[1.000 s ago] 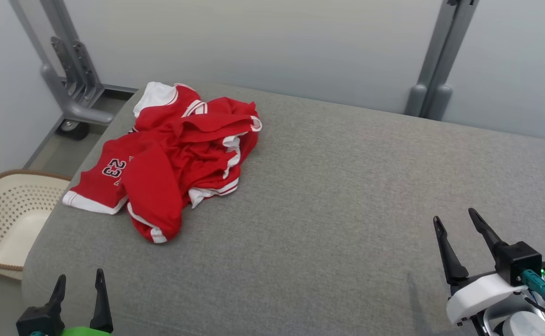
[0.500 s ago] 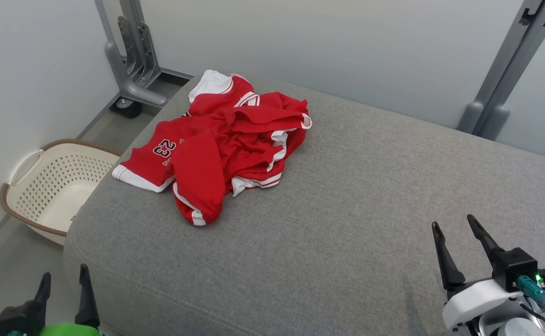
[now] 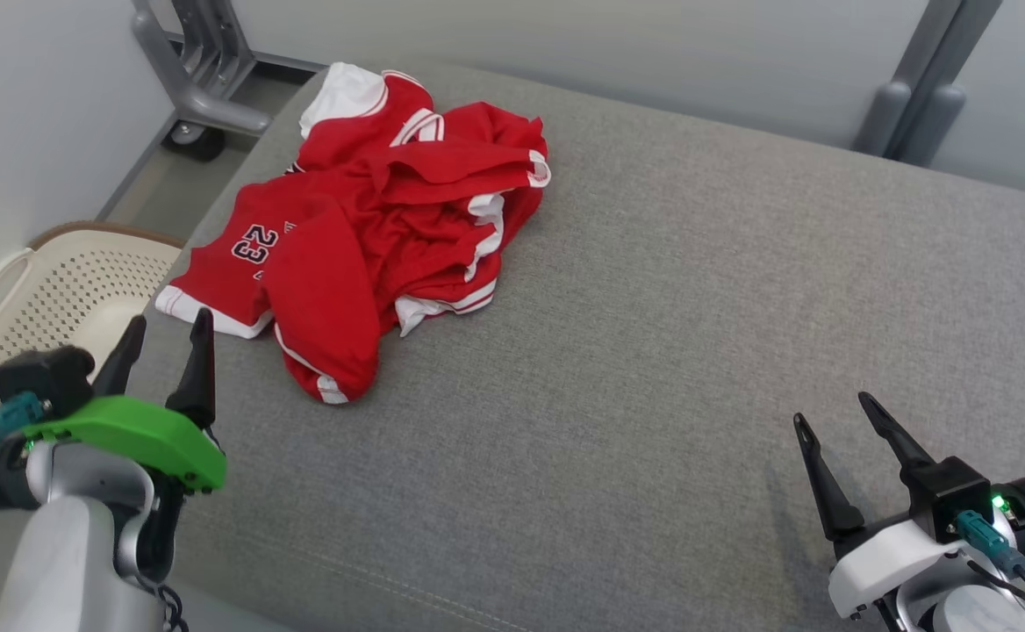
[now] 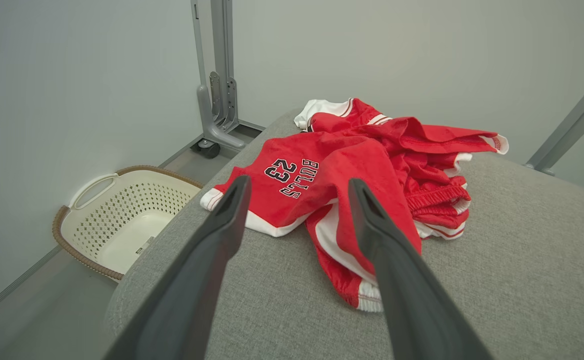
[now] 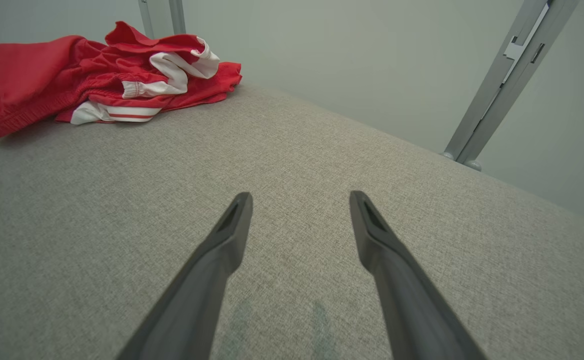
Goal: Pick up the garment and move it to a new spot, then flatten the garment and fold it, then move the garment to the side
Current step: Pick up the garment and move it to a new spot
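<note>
The garment is a crumpled red piece with white trim and the number 23, heaped at the far left of the grey cushioned surface. In the left wrist view the garment lies just ahead of the fingers. My left gripper hovers open at the near left edge, its tips close to the garment's near hem, nothing between them. My right gripper stands open over bare cushion at the near right, far from the garment. From its own wrist view, the right gripper is empty.
A cream perforated laundry basket sits on the floor left of the cushion, also in the left wrist view. A grey wheeled metal frame stands at the back left, another upright at the back right. Walls close behind.
The head camera has turned and tilted, shifting the whole picture. My left gripper has risen from the bottom edge up toward the garment's near hem. The right gripper has hardly moved.
</note>
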